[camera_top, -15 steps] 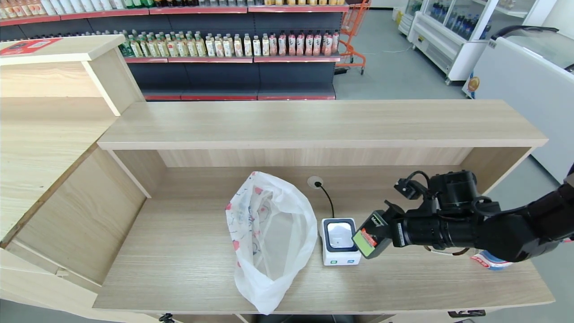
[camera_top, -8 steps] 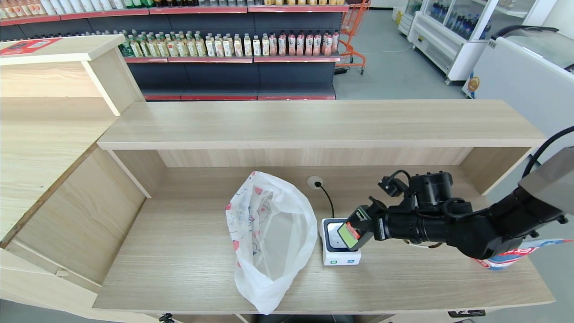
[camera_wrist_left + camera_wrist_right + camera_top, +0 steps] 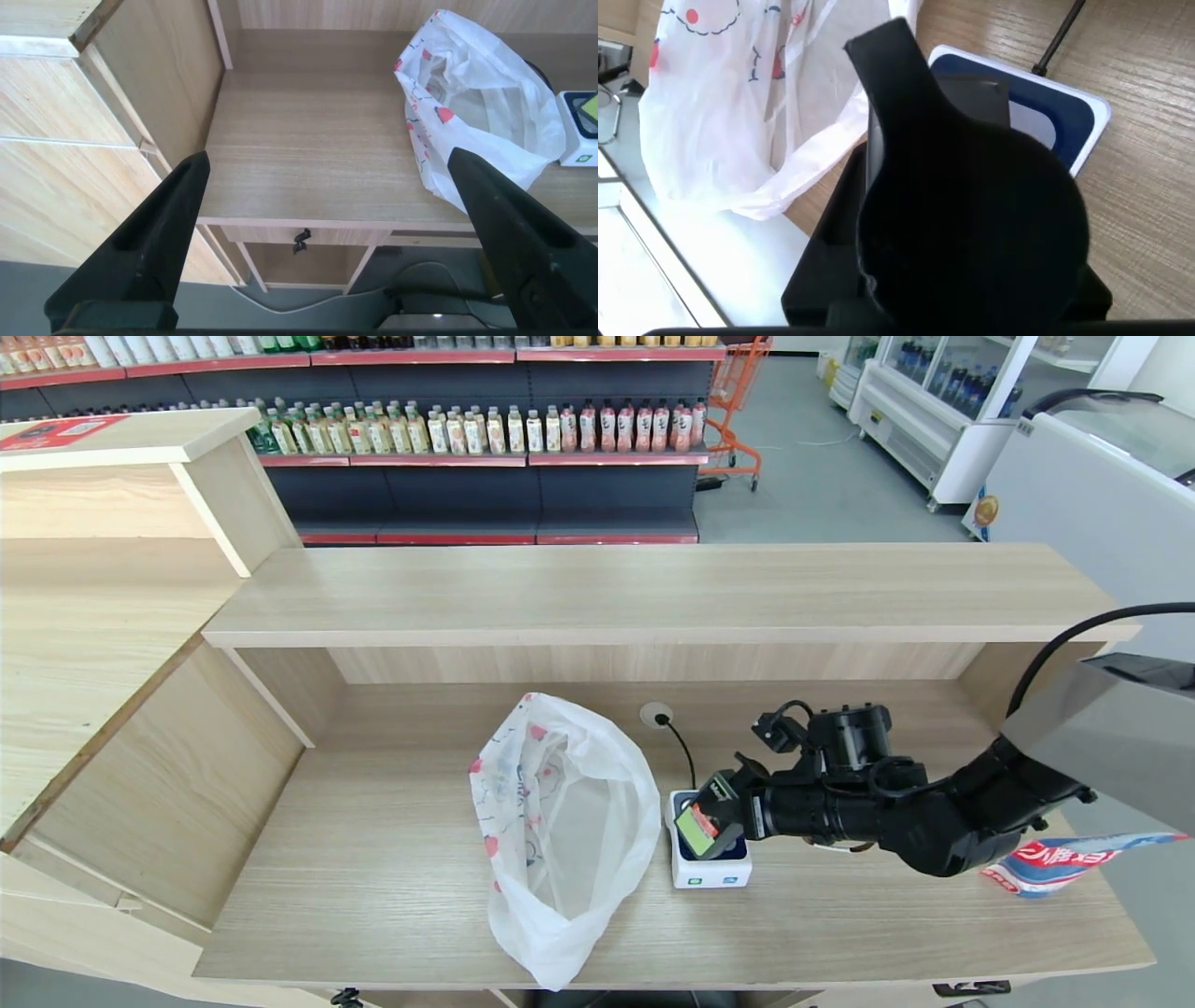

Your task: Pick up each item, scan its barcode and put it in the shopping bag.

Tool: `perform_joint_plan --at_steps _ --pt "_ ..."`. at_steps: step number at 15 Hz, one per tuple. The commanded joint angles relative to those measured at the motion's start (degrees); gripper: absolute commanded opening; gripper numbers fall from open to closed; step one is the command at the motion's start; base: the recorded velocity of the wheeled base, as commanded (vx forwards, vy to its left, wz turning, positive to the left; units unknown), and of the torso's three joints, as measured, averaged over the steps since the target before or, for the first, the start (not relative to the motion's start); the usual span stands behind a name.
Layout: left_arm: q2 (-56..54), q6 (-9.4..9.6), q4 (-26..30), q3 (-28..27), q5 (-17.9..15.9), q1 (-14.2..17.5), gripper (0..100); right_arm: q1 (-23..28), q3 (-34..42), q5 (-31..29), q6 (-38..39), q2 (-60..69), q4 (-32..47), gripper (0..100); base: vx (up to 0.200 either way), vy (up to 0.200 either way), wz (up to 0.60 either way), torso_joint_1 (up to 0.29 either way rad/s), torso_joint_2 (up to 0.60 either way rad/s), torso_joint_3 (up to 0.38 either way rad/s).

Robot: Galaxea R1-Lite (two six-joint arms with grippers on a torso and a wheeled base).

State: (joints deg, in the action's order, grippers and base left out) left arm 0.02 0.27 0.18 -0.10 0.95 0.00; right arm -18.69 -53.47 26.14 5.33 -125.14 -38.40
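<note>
Shopping bag [image 3: 560, 831] on pale wood counter [image 3: 373, 868]; drink shelves [image 3: 467, 431], freezers [image 3: 1111, 485] behind.

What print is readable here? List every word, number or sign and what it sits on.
No text here is clear enough to quote.
On the green item in the right gripper: label too small.
On the red-and-blue packet at the right end of the counter: white characters, unreadable.
On the red sign on the raised ledge: blurred.
On the shelf bottles: too small.
On the shopping bag: pictures, no words visible.

Small green-faced pack [image 3: 695, 830] tilted over white scanner [image 3: 711, 875], open white shopping bag [image 3: 560, 821] just beside
</note>
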Motion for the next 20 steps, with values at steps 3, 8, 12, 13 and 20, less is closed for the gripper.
perform_joint_plan --at_steps 3,8,12,13,20 --pt "-0.02 0.00 -0.01 0.01 0.02 0.00 100 -0.12 -0.94 -0.38 -0.05 -1.78 0.08 0 0.000 0.000 0.00 0.000 0.00 0.000" --pt "-0.02 0.00 -0.01 0.01 0.02 0.00 100 -0.65 -2.17 -0.30 4.08 5.78 0.17 0 0.000 0.000 0.00 0.000 0.00 0.000" --pt "-0.02 0.00 -0.01 0.01 0.02 0.00 100 1.55 0.82 -2.93 -4.98 22.92 5.27 0 0.000 0.000 0.00 0.000 0.00 0.000" --pt "-0.02 0.00 -0.01 0.01 0.02 0.00 100 3.48 2.93 -4.52 -12.18 23.89 6.23 0 0.000 0.000 0.00 0.000 0.00 0.000" --pt "-0.02 0.00 -0.01 0.01 0.02 0.00 100 3.83 12.34 -5.92 -10.34 26.79 1.13 0 0.000 0.000 0.00 0.000 0.00 0.000"
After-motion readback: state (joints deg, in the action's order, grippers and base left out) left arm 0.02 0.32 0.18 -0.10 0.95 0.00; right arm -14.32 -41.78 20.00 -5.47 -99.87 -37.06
